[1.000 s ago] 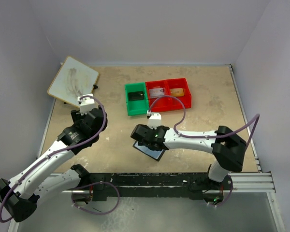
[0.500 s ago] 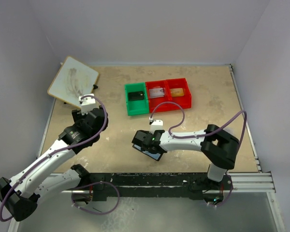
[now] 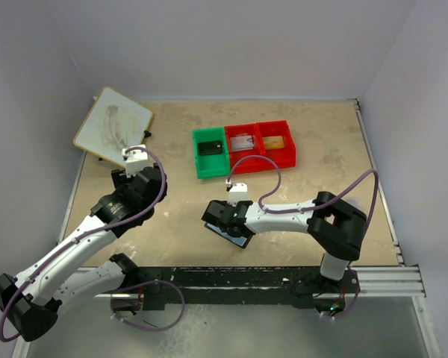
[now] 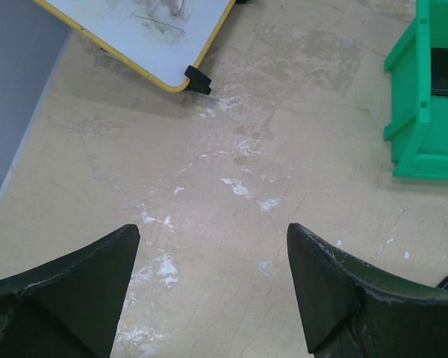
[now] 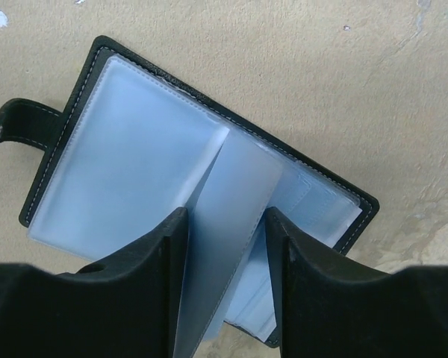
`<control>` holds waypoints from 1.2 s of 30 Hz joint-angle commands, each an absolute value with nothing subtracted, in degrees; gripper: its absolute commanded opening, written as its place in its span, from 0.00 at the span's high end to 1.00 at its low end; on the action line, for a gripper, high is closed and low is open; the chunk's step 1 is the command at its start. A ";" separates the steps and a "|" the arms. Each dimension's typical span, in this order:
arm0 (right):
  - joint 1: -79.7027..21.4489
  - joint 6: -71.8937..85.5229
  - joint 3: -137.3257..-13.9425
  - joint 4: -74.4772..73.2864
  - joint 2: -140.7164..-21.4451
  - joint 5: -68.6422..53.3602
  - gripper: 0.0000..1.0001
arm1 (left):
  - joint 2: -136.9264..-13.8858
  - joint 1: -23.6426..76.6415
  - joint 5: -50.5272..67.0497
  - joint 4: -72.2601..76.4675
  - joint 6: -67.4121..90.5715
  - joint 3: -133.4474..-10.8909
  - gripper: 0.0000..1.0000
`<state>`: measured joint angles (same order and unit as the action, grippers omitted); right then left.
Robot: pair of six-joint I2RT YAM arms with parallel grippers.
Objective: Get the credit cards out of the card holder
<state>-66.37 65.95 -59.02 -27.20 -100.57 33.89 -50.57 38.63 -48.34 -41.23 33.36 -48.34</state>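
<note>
The card holder (image 5: pixel 127 156) lies open on the table, black outside, with pale blue clear sleeves and a black tab (image 5: pixel 22 123) at its left edge. My right gripper (image 5: pixel 225 212) is right over it, closing. One raised sleeve leaf (image 5: pixel 235 194) stands between its fingers. No card shows in the sleeves I can see. From above, the right gripper (image 3: pixel 225 216) covers most of the card holder (image 3: pixel 240 239). A dark card (image 3: pixel 210 148) lies in the green bin (image 3: pixel 197 156). My left gripper (image 4: pixel 213 231) hangs open over bare table, holding nothing.
Two joined red bins (image 3: pixel 261 160) with flat items inside stand right of the green bin (image 4: pixel 407 82). A yellow-edged whiteboard (image 3: pixel 113 123) lies at the back left, just beyond the left gripper (image 3: pixel 137 160). Walls close the table on three sides.
My right gripper has dropped onto the open card holder and shifted slightly left. Its jaws narrowed around a sleeve leaf. The left arm has not moved.
</note>
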 commanded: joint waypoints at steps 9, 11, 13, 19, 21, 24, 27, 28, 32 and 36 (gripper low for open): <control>-66.03 42.15 -50.90 -6.09 -97.13 27.31 0.53 | -49.98 38.36 -48.65 -39.81 32.95 -50.36 0.22; -66.16 36.42 -47.46 -0.86 -94.89 23.40 0.53 | -49.91 38.41 -48.65 -39.74 32.94 -50.30 0.22; -66.10 33.59 -45.54 -0.06 -93.09 22.14 0.51 | -50.00 38.34 -48.53 -39.64 32.90 -50.27 0.22; -66.01 27.94 -45.06 -0.52 -86.54 22.76 0.27 | -50.64 38.41 -48.51 -39.64 32.87 -50.32 0.22; -66.02 27.57 -46.33 -1.52 -84.29 23.62 0.22 | -50.70 38.41 -48.45 -39.64 32.94 -50.32 0.22; -66.05 27.90 -48.03 -3.45 -80.17 27.15 0.20 | -50.64 38.37 -48.43 -39.70 33.06 -50.31 0.22; -66.01 26.91 -48.67 -4.38 -75.53 31.98 0.18 | -50.26 38.38 -48.43 -39.65 33.43 -50.36 0.22; -65.91 26.86 -48.95 -4.70 -74.16 34.33 0.17 | -50.03 38.36 -48.43 -39.57 33.51 -50.36 0.21; -63.85 26.27 -48.71 -4.61 -69.11 43.88 0.10 | -49.02 38.39 -48.71 -39.24 34.13 -50.25 0.20; -56.33 22.99 -46.17 1.70 -62.67 42.28 0.05 | -47.69 38.39 -49.97 -38.15 34.74 -49.67 0.20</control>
<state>-62.63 26.59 -47.11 -3.90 -68.12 38.00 -49.58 38.63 -48.23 -41.04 33.47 -48.34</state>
